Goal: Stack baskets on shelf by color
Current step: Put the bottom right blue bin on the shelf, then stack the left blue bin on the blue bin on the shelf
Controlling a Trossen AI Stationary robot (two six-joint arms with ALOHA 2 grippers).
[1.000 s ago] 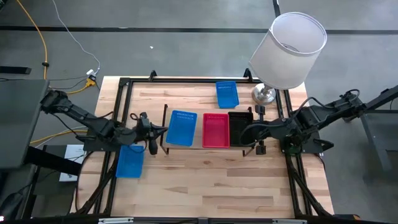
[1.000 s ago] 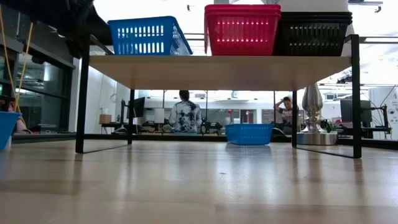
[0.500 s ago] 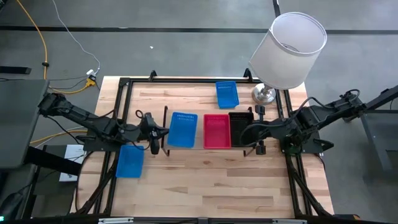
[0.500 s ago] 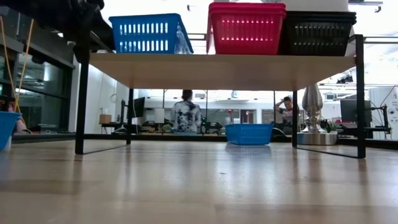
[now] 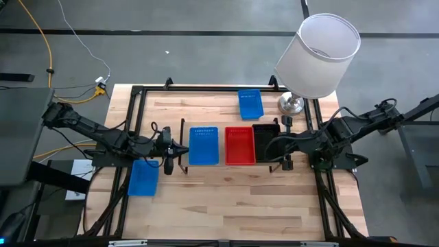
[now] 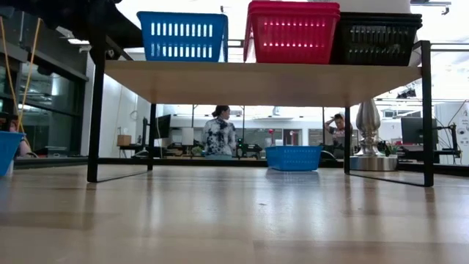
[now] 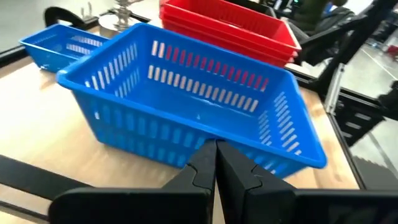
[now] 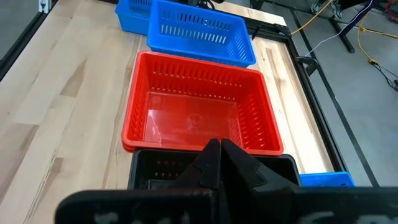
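A blue basket (image 5: 203, 145) (image 6: 182, 35), a red stack (image 5: 240, 145) (image 6: 292, 33) and a black stack (image 5: 266, 137) (image 6: 374, 38) stand side by side on their bases on the shelf (image 6: 256, 73). My left gripper (image 5: 180, 149) (image 7: 216, 144) is shut at the blue basket's left wall. My right gripper (image 5: 272, 147) (image 8: 219, 146) is shut over the black stack's rim (image 8: 161, 158), beside the red stack (image 8: 196, 118). Two more blue baskets lie on the table, one far (image 5: 250, 104), one near left (image 5: 143, 177). My left gripper meets the blue basket's long side wall (image 7: 186, 146), the one facing the table's left, with its shut fingertips. The fingers come in level from the table's left. The basket stands upright on the shelf top. My right gripper: I cannot tell whether its tips touch the black stack.
A lamp with a white shade (image 5: 319, 55) and a metal base (image 5: 291, 104) stands at the table's far right corner. A black frame runs round the table top (image 5: 226, 206), with bare wood on the near side. People sit in the room beyond (image 6: 218, 136).
My left gripper has moved toward the table's right, pushing the blue basket. That basket has turned from skewed to square with the shelf and slid right. The red stack has also straightened and shifted slightly right.
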